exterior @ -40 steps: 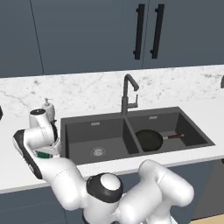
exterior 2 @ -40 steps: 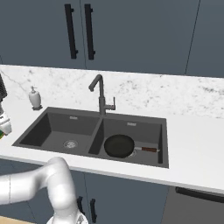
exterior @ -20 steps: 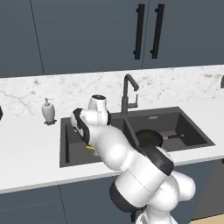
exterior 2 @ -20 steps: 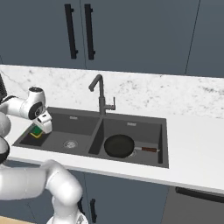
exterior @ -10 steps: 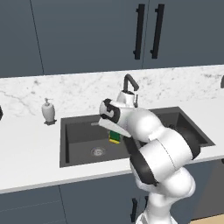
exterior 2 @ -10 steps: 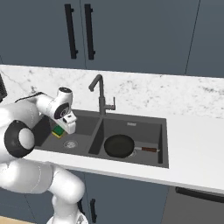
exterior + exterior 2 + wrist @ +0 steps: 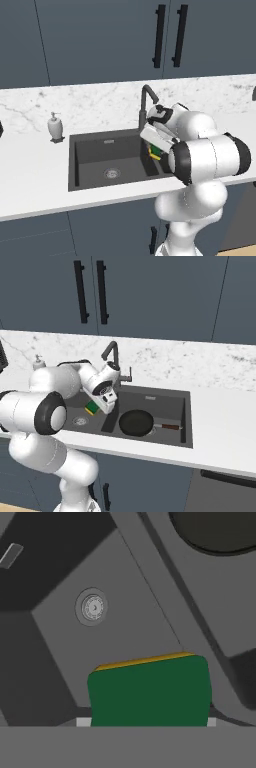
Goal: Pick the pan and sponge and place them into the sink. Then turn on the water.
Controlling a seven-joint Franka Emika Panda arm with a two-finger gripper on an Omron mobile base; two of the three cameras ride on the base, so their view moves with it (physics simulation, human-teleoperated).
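My gripper (image 7: 154, 149) is shut on the sponge (image 7: 156, 152), a small green-topped block over a yellow layer. It hangs low over the dark grey sink (image 7: 90, 150), at the right side of the left basin near the central wall. From the other side the sponge (image 7: 92, 407) shows under the hand (image 7: 102, 398). In the hand view the sponge (image 7: 150, 691) lies over the basin floor, with a round drain (image 7: 92, 607) beyond it. The black pan (image 7: 136, 422) lies in the right basin, its reddish handle (image 7: 170, 427) pointing right. No water runs from the faucet (image 7: 111, 353).
A white soap dispenser (image 7: 56, 126) stands on the marble counter left of the sink. The tall dark faucet (image 7: 145, 100) rises just behind my hand. Dark cabinet doors with black handles hang above the counter.
The arm has swung from the left to the right across the left basin, carrying the sponge toward the central wall. The pan has not moved.
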